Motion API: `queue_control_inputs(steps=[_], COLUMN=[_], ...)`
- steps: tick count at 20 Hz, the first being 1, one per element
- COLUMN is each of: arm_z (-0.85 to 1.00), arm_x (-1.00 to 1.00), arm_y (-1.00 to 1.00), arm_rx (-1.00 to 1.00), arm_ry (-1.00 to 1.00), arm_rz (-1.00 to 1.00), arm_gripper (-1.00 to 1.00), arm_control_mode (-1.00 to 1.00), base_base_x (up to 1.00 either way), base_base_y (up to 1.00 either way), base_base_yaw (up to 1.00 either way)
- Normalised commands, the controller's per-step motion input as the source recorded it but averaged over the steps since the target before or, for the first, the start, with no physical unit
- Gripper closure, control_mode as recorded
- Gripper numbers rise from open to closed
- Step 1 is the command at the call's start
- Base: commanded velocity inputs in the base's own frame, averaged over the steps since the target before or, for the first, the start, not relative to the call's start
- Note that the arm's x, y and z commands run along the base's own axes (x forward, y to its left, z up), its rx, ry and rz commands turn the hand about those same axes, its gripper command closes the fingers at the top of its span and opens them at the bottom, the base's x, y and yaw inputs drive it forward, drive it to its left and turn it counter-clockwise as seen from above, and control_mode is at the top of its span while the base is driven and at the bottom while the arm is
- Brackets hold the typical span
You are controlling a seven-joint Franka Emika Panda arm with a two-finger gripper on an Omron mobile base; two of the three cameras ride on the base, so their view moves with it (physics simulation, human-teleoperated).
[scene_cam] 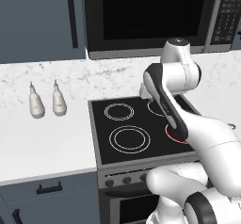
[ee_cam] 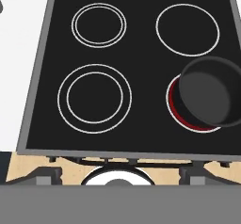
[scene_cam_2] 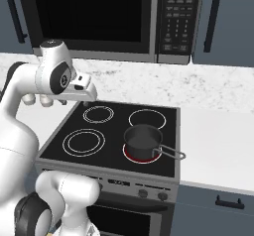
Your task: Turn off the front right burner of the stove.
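Arm folded high over the stove (scene_cam_2: 59,153), hand pointing straight down — gripper's spread unreadable.

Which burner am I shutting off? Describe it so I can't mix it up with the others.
Find the stove, the black glass cooktop under the microwave. Go to its front row and take the ring on the right: that is the front right burner. It alone glows red and has the small black pot sitting on it; the other three rings are pale outlines with nothing on them.
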Motion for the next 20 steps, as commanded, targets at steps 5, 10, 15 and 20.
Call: queue_control_inputs(steps=[5,10,15,20], arm_z=[0.0,0.0,-0.01,-0.01], arm_x=[0.0,0.0,0.0,0.0], arm_y=[0.0,0.0,0.01,0.02], arm_rx=[0.0,0.0,0.0,0.0], arm_ry=[0.0,0.0,0.0,0.0], arm_rz=[0.0,0.0,0.0,0.0], arm_gripper=[-1.0,-1.0,-1.0,-1.0], arm_control_mode=[-1.0,-1.0,-1.0,1.0], base_base_x=[0.0,0.0,0.0,0.0], base_base_y=[0.0,0.0,0.0,0.18], base_base_yaw=[0.0,0.0,0.0,0.0])
